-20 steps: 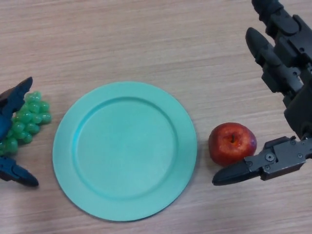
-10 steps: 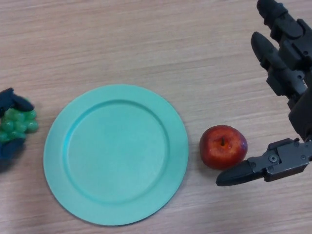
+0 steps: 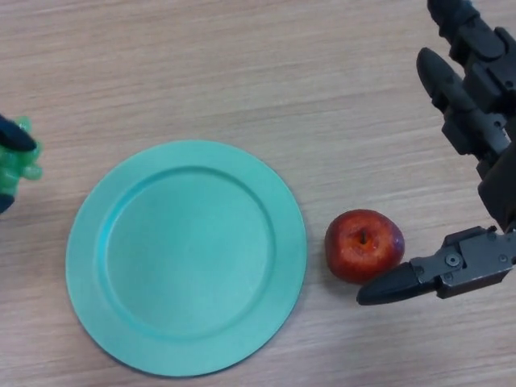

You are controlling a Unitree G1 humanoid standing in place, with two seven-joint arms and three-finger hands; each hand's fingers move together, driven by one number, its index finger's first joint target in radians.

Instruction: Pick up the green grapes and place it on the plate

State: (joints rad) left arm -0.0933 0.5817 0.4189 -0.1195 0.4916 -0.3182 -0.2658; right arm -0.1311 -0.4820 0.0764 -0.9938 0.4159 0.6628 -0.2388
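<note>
At the far left edge of the head view a bunch of green grapes (image 3: 18, 164) shows only in part, with my left hand (image 3: 14, 136) curled round it; most of both is cut off by the frame. The turquoise plate (image 3: 186, 255) lies flat on the wooden table to the right of the grapes, with nothing on it. My right hand (image 3: 472, 137) hangs at the right edge, fingers straight and spread, its thumb (image 3: 403, 281) just right of a red apple.
A red apple (image 3: 364, 245) sits on the table between the plate's right rim and my right hand's thumb. Bare wood-grain tabletop (image 3: 242, 72) spreads beyond the plate.
My left hand closed round the grapes and carried them up and left toward the frame edge. The plate and apple sit slightly further left in view. The right hand stayed put.
</note>
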